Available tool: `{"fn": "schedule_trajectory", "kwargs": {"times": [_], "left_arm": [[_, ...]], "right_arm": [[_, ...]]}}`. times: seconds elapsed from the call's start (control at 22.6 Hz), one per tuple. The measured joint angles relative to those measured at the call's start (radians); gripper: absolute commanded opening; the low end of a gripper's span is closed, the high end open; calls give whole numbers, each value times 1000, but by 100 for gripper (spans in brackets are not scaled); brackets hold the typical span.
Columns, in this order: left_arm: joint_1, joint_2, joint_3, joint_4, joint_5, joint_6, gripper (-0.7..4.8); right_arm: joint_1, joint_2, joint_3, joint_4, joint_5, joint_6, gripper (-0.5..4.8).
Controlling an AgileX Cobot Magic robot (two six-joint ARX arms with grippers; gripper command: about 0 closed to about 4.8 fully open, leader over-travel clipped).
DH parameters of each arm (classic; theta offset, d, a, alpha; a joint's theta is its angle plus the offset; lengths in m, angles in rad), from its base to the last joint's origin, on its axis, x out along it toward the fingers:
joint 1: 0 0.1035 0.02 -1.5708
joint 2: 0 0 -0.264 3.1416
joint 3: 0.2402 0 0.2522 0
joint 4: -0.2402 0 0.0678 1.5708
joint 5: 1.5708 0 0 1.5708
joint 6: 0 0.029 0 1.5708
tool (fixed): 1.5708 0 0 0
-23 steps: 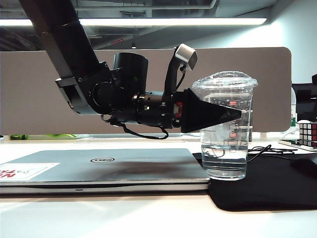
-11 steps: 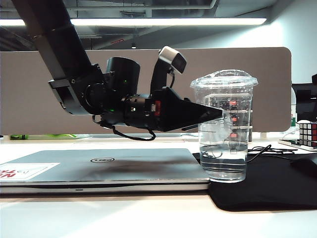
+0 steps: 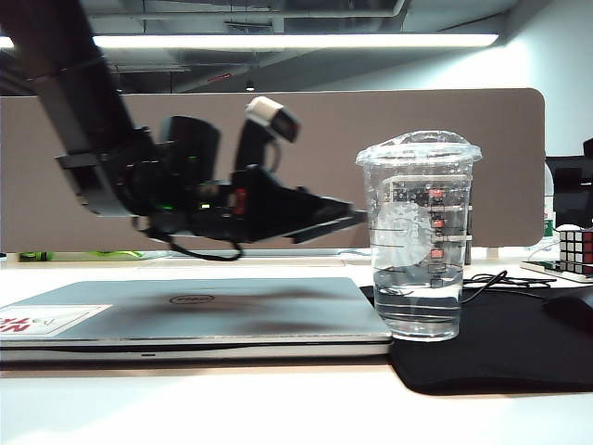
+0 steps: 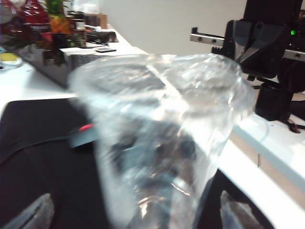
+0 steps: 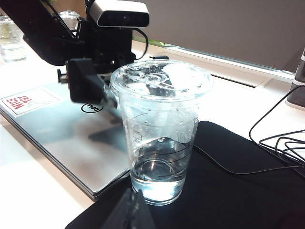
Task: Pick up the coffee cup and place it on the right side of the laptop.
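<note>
- Standing upright on the black mat (image 3: 519, 357), the coffee cup (image 3: 420, 236) sits just right of the closed laptop (image 3: 185, 315) on the tabletop (image 3: 278, 408).
- Left gripper (image 3: 347, 218) hovers over the laptop, just left of the cup, spread wide, holding nothing.
- Right gripper (image 5: 131, 210): only a dark tip shows near the cup's base; cannot tell its state.

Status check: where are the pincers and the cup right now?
Left pincer open, beside the cup, over the laptop. Right pincer near the cup, state unclear. Cup upright on black mat, right of laptop. Nothing blocking.
</note>
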Motion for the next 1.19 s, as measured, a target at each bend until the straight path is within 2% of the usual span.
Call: {"fn": "schedule_trajectory", "kwargs": {"times": [0.18, 0.27, 0.31, 0.35, 0.53, 0.71, 0.93, 1.19], "left_arm": [[125, 0, 0, 0, -57, -5, 479], [190, 0, 0, 0, -67, -23, 317], [209, -1, 0, 1, -69, -25, 194], [228, -3, 0, 1, -69, -38, 11], [342, -61, -1, 2, -68, -117, -6], [396, -146, -53, -9, -153, -138, -6], [460, -338, -232, -27, -322, -135, -6], [545, -537, -461, -38, -426, -135, -6]], "right_arm": [[0, 0, 0, 0, 0, 0, -1], [0, 0, 0, 0, 0, -1, -1], [0, 0, 0, 0, 0, -1, -1], [0, 0, 0, 0, 0, -1, -1], [0, 0, 0, 0, 0, -3, -1], [0, 0, 0, 0, -1, -4, -1], [0, 0, 0, 0, -1, -4, -1], [0, 0, 0, 0, -1, -3, -1]]}}
